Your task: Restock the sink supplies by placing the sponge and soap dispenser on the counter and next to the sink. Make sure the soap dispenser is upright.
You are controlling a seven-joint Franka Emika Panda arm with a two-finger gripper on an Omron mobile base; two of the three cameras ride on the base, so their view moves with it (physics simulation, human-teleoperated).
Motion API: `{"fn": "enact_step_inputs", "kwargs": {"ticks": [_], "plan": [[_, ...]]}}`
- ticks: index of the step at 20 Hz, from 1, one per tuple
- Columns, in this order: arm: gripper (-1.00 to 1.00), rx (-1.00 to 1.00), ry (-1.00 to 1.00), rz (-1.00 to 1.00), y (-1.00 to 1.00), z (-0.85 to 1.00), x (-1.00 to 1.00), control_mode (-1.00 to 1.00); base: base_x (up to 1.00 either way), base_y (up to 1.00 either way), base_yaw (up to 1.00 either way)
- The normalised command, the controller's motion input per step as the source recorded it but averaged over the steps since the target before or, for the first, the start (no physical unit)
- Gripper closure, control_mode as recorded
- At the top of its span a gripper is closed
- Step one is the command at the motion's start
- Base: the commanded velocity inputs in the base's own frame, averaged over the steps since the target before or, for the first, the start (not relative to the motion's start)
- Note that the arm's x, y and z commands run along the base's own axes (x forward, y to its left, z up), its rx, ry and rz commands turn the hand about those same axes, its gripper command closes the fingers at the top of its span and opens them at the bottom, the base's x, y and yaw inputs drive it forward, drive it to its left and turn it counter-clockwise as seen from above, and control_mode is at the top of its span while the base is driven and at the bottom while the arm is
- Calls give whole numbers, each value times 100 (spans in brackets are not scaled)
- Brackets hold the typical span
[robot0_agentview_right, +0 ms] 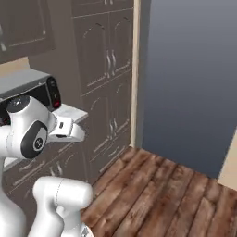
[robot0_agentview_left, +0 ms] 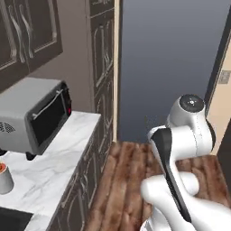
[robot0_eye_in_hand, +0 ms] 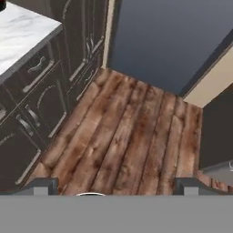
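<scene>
You are looking at a kitchen corner where the counter (robot0_agentview_left: 58,167), white marble with grey veins, is running along dark brown cabinets (robot0_agentview_left: 83,189), and a grey boxy toaster oven (robot0_agentview_left: 34,115) is sitting on it near its far end, its dark glass door facing out over the worktop. The soap dispenser (robot0_agentview_left: 4,177) is standing upright on the counter at the left edge of the left base view, long axis vertical, reddish top pointing up, in front of the toaster oven and apart from it; part of it is cut off by the frame. Just below it, a black corner of the sink (robot0_agentview_left: 13,219) is showing at the bottom left, so the bottle is resting near the basin. You cannot read any brand, label or writing on the bottle or the oven at this size. Tall dark cupboards (robot0_agentview_right: 109,88) are rising beyond the counter's end, with a blue-grey wall (robot0_agentview_right: 190,78) beside them and a brown plank floor (robot0_eye_in_hand: 123,136) below. In the hand view, the gripper (robot0_eye_in_hand: 116,186) is hanging over that floor, out from the cabinet fronts, with its fingertips (robot0_eye_in_hand: 41,186) standing wide apart and nothing between them. The white arm (robot0_agentview_left: 180,149) is folding upward between the counter and the wall, and nothing is lying between it and the worktop
</scene>
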Motion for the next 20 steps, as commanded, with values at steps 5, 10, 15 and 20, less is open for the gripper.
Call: {"fn": "enact_step_inputs", "kwargs": {"ticks": [5,10,15,20], "plan": [[-100,0,0,0,0,0,0,100,-2,0,-100],[-100,0,0,0,0,0,0,100,0,0,-100],[-100,0,0,0,0,0,0,100,0,-9,-95],[-100,0,0,0,0,0,0,100,5,-36,-85]]}}
